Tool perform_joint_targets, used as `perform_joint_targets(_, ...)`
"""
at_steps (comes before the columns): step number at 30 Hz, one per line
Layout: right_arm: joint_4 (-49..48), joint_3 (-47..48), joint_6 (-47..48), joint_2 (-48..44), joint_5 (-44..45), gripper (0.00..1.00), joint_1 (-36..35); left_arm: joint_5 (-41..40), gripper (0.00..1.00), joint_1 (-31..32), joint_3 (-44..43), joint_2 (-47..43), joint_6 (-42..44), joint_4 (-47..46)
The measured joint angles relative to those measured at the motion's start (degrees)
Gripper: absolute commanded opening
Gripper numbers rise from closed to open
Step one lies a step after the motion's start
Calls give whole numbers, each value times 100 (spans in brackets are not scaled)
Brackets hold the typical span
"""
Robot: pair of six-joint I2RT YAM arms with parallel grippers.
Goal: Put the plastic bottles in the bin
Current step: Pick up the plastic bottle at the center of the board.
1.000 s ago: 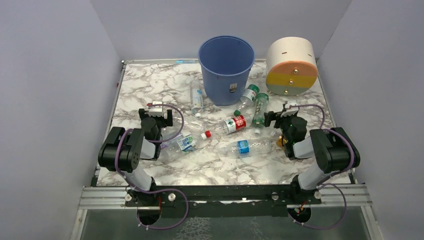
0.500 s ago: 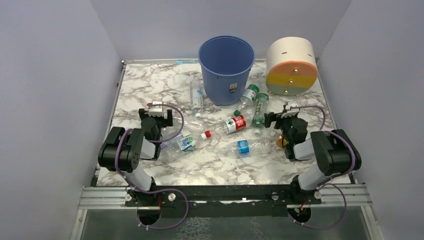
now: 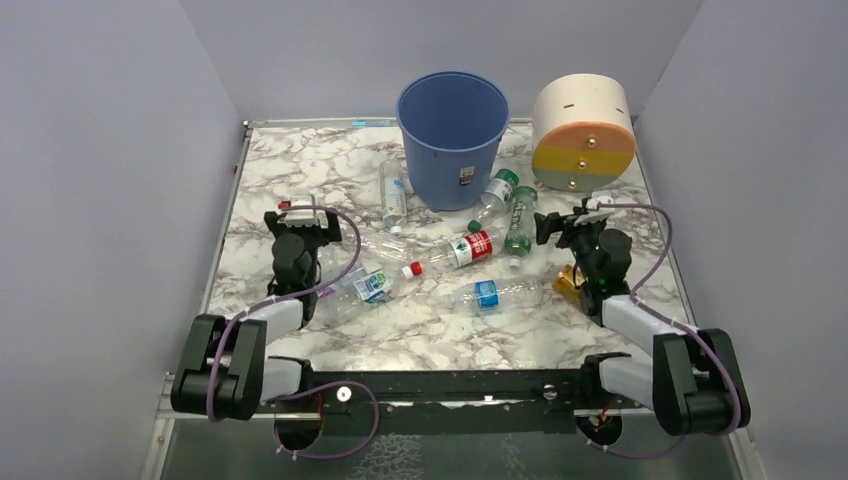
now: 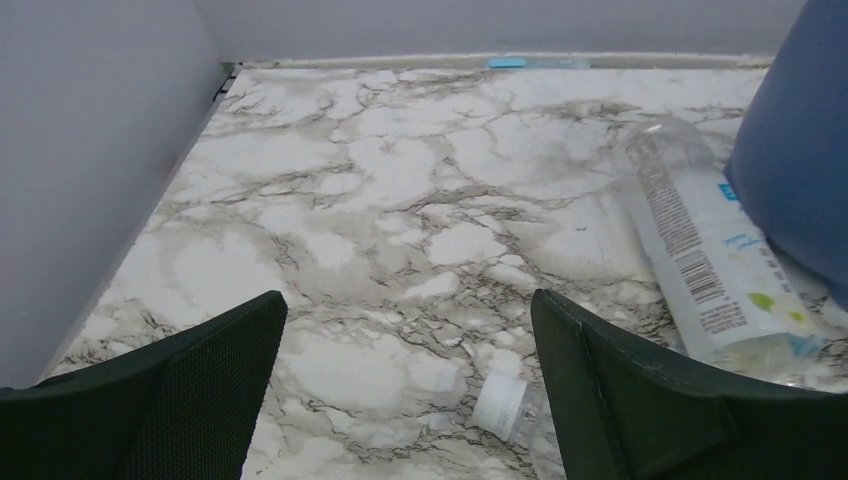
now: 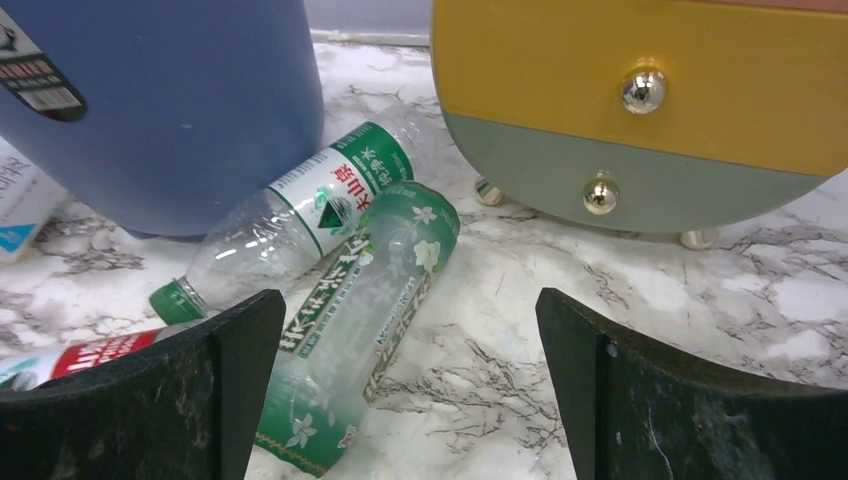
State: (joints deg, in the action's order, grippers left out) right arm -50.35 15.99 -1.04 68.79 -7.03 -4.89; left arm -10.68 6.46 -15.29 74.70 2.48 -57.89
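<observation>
On the marble table, the bin stands upright at the far edge, just beside the cream drum. No bottle shows inside the bin from the top view, so the task is judged to be at its start, with every deposit outstanding. At least six plastic bottles lie on their sides between the bin and the arms. A white-capped bottle rests against the bin's left side. A green-label bottle and a floral bottle lie touching at the bin's right. A red-label bottle, a blue-label bottle and a crumpled bottle lie nearer the arms. The left gripper has its jaws spread wide and holds nothing; the white-capped bottle lies ahead and to its right, outside the jaws. A white cap sits low between the fingers, nearer the right one; its bottle cannot be identified. The right gripper is likewise wide apart and empty. The floral bottle lies straight ahead of it, between the jaw lines and slightly left of centre, not yet touched.
</observation>
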Motion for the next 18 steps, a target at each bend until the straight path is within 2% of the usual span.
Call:
perform_joint_targets(5, 1040, 463, -144, -754, -120, 100, 0, 114, 99, 175, -142, -730, -450, 540)
perform_joint_targets(13, 2896, 2004, -402, -1561, -570, 99, 0, 1294, 99, 660, -1451, -1073, -977, 1985)
perform_joint_targets(18, 4273, 2994, -732, -1720, -664, 99, 0, 1982, 99, 1001, -2155, -1453, -1366, 2868)
